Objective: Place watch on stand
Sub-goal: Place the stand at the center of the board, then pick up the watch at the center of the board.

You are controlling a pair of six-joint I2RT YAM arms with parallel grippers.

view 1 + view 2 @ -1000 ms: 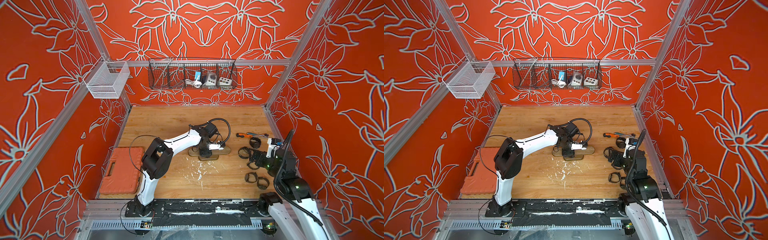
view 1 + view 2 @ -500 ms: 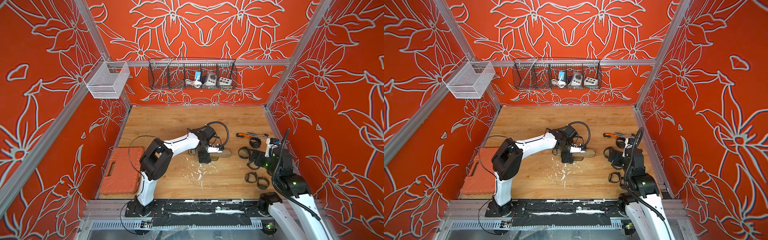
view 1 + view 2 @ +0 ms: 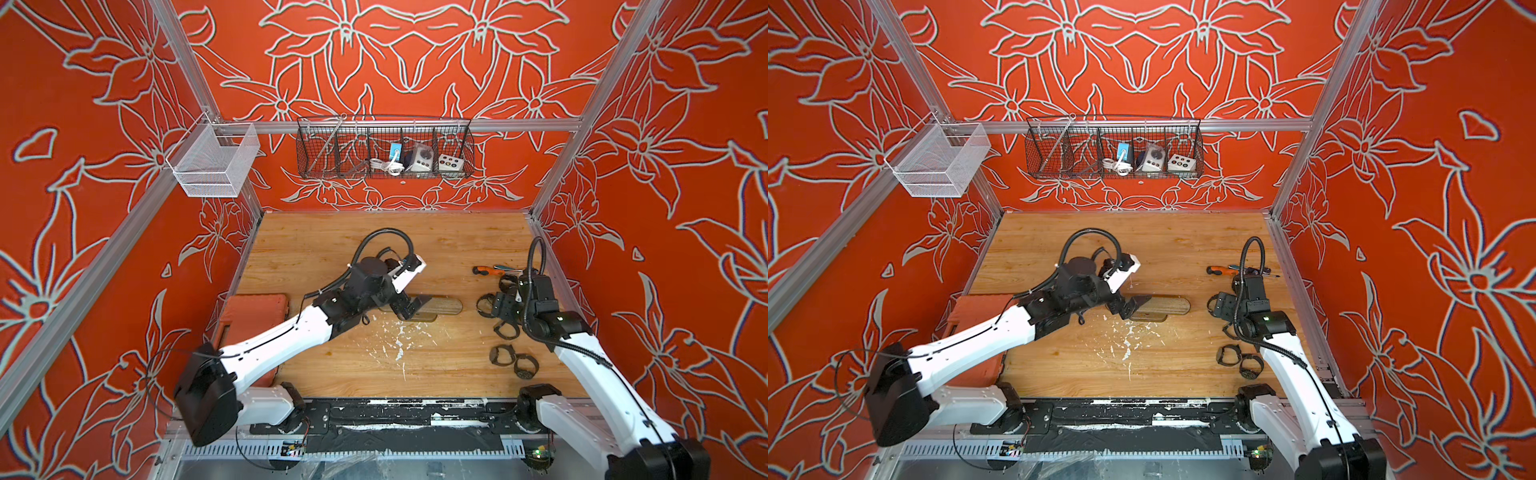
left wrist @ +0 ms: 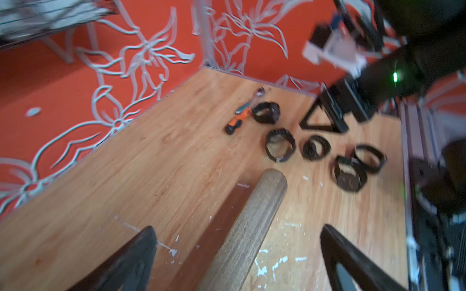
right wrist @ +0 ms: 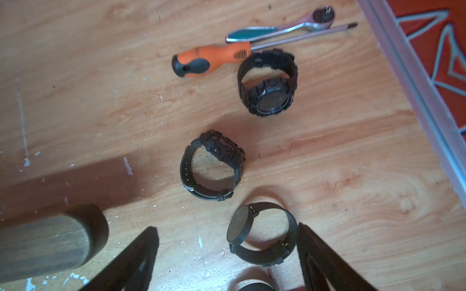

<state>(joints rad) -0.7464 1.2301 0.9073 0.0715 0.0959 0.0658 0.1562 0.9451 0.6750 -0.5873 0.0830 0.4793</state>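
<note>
The stand [image 3: 440,306], a dark wooden bar on an oval base, lies mid-table in both top views. My left gripper [image 3: 409,309] is open astride its left end, and in the left wrist view the bar [image 4: 252,221] runs between the spread fingers without touching either. Several black watches [image 3: 503,355] lie at the right. My right gripper [image 5: 227,229] hangs open over them. A slim round-faced watch [image 5: 259,236] rests on the table between its fingers, strap close to one finger [image 5: 317,252]. Two chunkier watches [image 5: 213,165] lie beyond it.
An orange-handled screwdriver [image 3: 486,271] and a small wrench [image 5: 285,26] lie behind the watches. An orange tool case [image 3: 253,316] sits at the table's left edge. Wire baskets [image 3: 384,149] hang on the back wall. White flecks [image 3: 399,340] mark the wood before the stand.
My left gripper has opened off the bar and drawn back toward its left end. The right arm has sunk lower over the watches.
</note>
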